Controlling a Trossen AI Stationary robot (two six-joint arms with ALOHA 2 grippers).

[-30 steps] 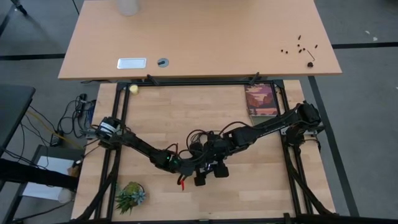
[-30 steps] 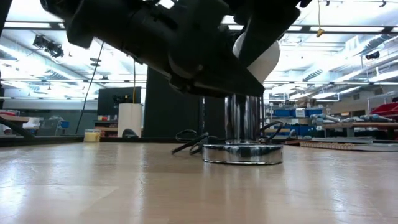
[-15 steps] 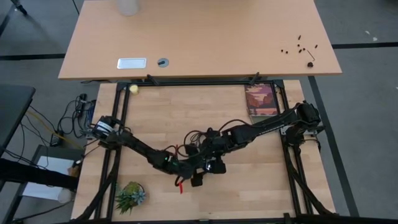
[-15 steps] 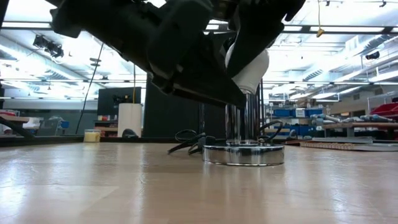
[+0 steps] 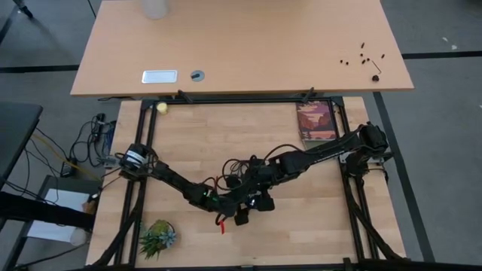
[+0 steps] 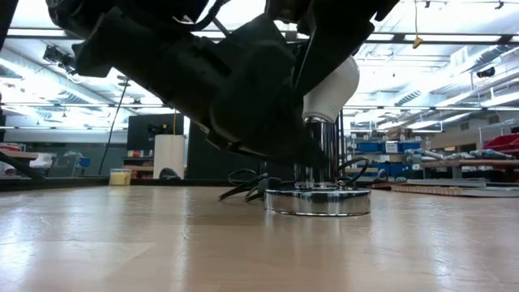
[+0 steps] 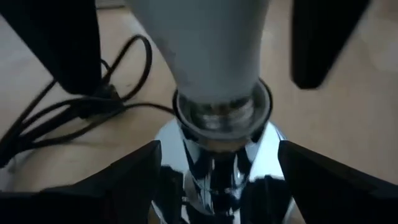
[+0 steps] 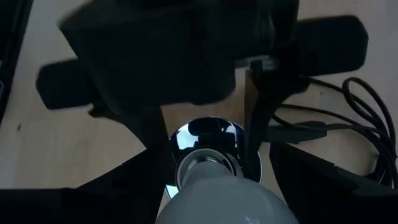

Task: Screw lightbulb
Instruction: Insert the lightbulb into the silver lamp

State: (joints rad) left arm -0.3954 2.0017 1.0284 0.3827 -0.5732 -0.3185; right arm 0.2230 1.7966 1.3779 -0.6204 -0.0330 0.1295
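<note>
Left gripper (image 7: 214, 180): spread wide, its dark fingers (image 7: 124, 186) either side of the shiny chrome socket stem (image 7: 214, 168), not pinching it.
Right gripper (image 8: 214, 180): clasped on the white rounded lightbulb (image 6: 328, 85).
Lightbulb: between the right fingers, silvery screw base in the socket top.
Beyond: black cord (image 7: 74, 112) on the pale wooden table (image 6: 122, 243).

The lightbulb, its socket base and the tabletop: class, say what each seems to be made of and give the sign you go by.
Lightbulb: matte white glass or plastic, with no sharp glints; which one is unclear. Its screw collar looks like ridged grey metal.
Socket base: polished, chrome-like metal that mirrors its surroundings.
Tabletop: light wood or wood laminate, showing faint grain and a soft sheen.
</note>
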